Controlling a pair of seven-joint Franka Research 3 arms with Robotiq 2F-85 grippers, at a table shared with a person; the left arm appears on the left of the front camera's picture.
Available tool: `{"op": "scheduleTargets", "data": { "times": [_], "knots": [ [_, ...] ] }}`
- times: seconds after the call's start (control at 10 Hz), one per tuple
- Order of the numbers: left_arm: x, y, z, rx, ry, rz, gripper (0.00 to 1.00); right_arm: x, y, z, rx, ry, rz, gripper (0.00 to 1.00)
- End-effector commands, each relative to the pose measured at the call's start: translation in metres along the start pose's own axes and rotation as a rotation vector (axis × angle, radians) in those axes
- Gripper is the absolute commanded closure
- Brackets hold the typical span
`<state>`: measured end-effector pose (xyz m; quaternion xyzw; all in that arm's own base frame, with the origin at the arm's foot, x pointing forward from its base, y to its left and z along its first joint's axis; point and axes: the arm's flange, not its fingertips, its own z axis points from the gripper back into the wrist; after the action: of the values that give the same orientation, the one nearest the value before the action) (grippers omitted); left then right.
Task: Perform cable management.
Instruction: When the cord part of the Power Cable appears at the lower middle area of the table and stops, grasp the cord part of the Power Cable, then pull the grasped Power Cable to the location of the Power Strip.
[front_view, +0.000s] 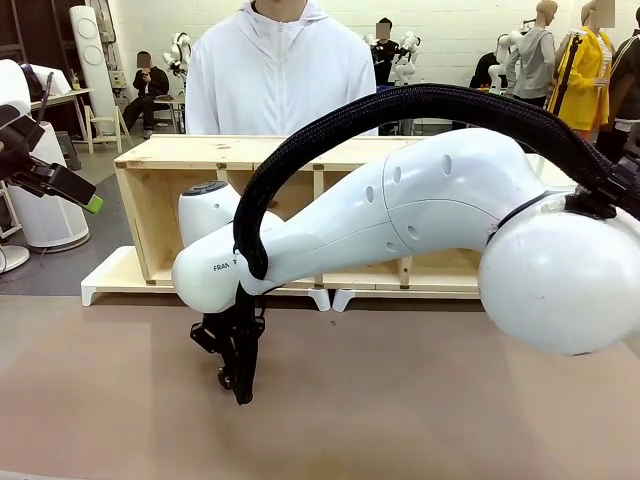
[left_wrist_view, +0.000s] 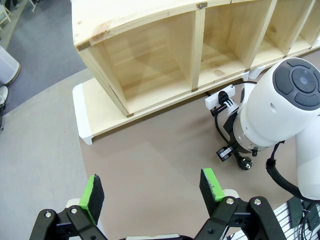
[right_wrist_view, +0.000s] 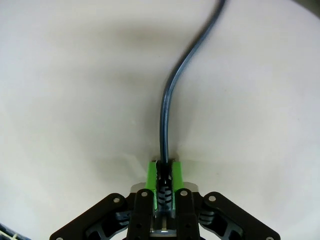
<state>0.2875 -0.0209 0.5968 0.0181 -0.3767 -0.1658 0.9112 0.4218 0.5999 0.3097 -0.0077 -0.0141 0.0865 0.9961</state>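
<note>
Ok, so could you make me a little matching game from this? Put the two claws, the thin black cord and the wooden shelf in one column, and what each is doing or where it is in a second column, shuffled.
Things:
1. left gripper
2. right gripper
3. cable
4. wooden shelf

States or places:
A. thin and dark, running off across the table
B. jaws wide apart, holding nothing
C. stands at the far side, in front of the person
D. clamped shut, down at the table top

Pairs: 1-B, 2-D, 3-A, 4-C
</note>
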Motion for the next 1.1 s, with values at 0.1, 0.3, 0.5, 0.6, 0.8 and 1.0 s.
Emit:
{"op": "scheduleTargets", "data": {
  "times": [0.1, 0.3, 0.5, 0.6, 0.8, 1.0],
  "knots": [
    [0.0016, 0.0013, -0.0018, 0.006, -0.009, -0.001, 0.00, 0.0027, 0.0082, 0.0010, 0.003, 0.052, -0.054, 1.00],
    [0.0016, 0.0013, -0.0018, 0.006, -0.009, -0.001, 0.00, 0.0019, 0.0082, 0.0003, 0.003, 0.066, -0.057, 1.00],
    [0.0016, 0.0013, -0.0018, 0.006, -0.009, -0.001, 0.00, 0.0025, 0.0080, 0.0004, 0.010, 0.057, -0.050, 1.00],
    [0.0016, 0.0013, -0.0018, 0.006, -0.009, -0.001, 0.00, 0.0020, 0.0085, 0.0005, 0.016, 0.065, -0.035, 1.00],
    [0.0016, 0.0013, -0.0018, 0.006, -0.009, -0.001, 0.00, 0.0000, 0.0013, -0.0008, 0.010, 0.051, -0.030, 1.00],
    [0.0016, 0.0013, -0.0018, 0.006, -0.009, -0.001, 0.00, 0.0000, 0.0013, -0.0008, 0.010, 0.051, -0.030, 1.00]
  ]
}}
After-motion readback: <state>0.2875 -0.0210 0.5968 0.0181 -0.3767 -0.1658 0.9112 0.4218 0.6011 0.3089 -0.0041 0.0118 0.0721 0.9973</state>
